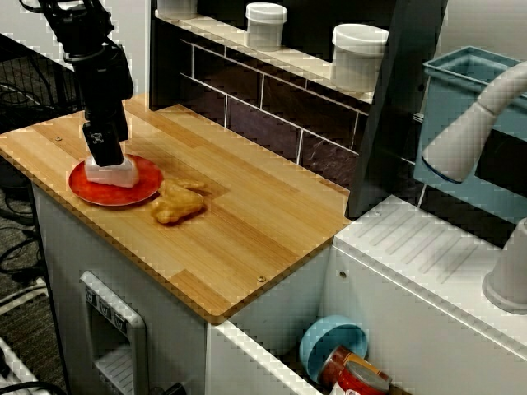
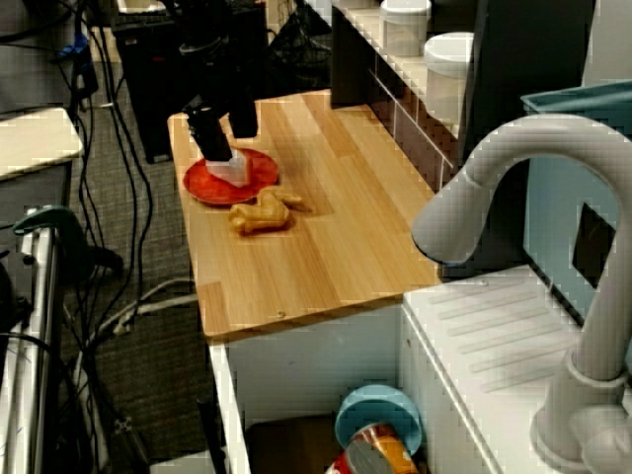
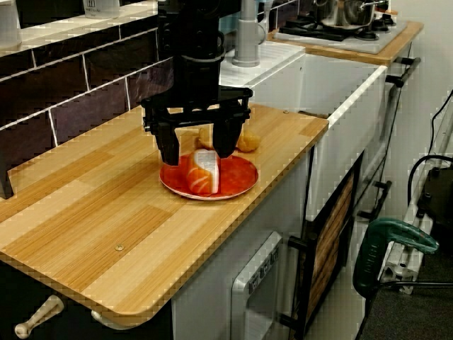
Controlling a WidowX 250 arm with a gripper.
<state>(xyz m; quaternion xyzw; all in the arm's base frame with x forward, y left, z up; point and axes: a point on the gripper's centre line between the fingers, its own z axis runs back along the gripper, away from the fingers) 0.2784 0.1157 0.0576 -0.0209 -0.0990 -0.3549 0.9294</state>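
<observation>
My black gripper [image 3: 197, 156] hangs low over a red plate [image 3: 237, 177] near the end of the wooden counter [image 3: 85, 212]. In the view from the counter's end its fingers [image 3: 168, 150] are spread wide on either side of a white and orange food piece [image 3: 205, 171] lying on the plate. Nothing is clamped. In the front view the gripper [image 1: 105, 155] hides the top of the white piece [image 1: 115, 174] on the plate [image 1: 146, 177]. Just right of the plate a golden fried piece [image 1: 177, 202] rests on the wood. From the sink side the gripper [image 2: 223, 150], plate [image 2: 259, 170] and fried piece [image 2: 262, 215] appear too.
Three white jars [image 1: 266, 25] [image 1: 359, 53] stand on the shelf above the dark tiled backsplash. A grey faucet [image 1: 469, 132] and a blue bin [image 1: 465, 82] are to the right. The sink holds a blue bowl [image 1: 333, 341] and a can [image 1: 358, 374]. A green drill [image 3: 393, 244] sits beside the counter.
</observation>
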